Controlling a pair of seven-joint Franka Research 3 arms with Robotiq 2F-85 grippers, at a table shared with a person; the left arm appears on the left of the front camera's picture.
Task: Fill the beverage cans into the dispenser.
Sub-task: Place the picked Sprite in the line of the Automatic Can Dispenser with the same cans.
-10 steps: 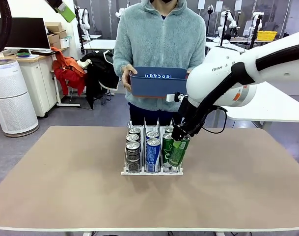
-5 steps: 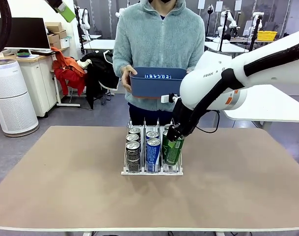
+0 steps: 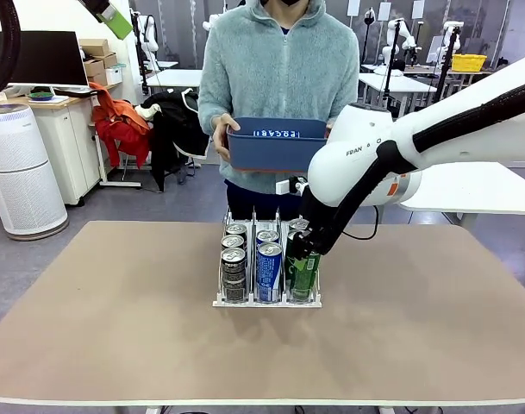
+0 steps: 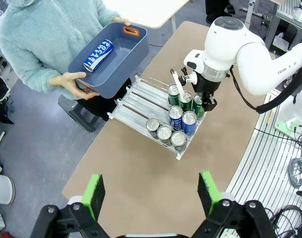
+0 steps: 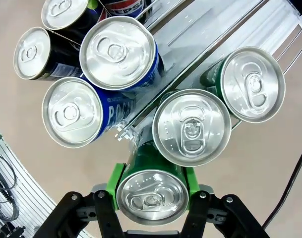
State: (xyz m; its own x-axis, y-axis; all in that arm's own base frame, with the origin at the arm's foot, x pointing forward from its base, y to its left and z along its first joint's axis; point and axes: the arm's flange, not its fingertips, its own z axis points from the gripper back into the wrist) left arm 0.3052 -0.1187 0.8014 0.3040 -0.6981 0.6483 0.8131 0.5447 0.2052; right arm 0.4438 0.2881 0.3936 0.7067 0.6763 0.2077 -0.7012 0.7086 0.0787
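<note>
One green can (image 5: 151, 197) was found clamped between the green pads of the right gripper (image 3: 302, 257), the jaws closed on its sides just below the silver top. The can stood close to upright at the front end of the dispenser (image 3: 266, 303), in the lane on the robot's right, directly behind the low white lip. Whether its base rested on the rack could not be determined. Two further green cans (image 5: 192, 126) stood behind it in the same lane, the nearer one just beside the held can. The middle lane carried blue cans (image 3: 269, 269) and the left lane dark cans (image 3: 234, 274), all upright and crowded toward the lip.

The left gripper (image 4: 151, 193) hung high over the table, well apart from the dispenser, its fingers spread wide with nothing between them.

At the far side a person held a dark blue tub (image 4: 106, 84) in both hands; one blue can (image 4: 98, 54) lay on its side within.
</note>
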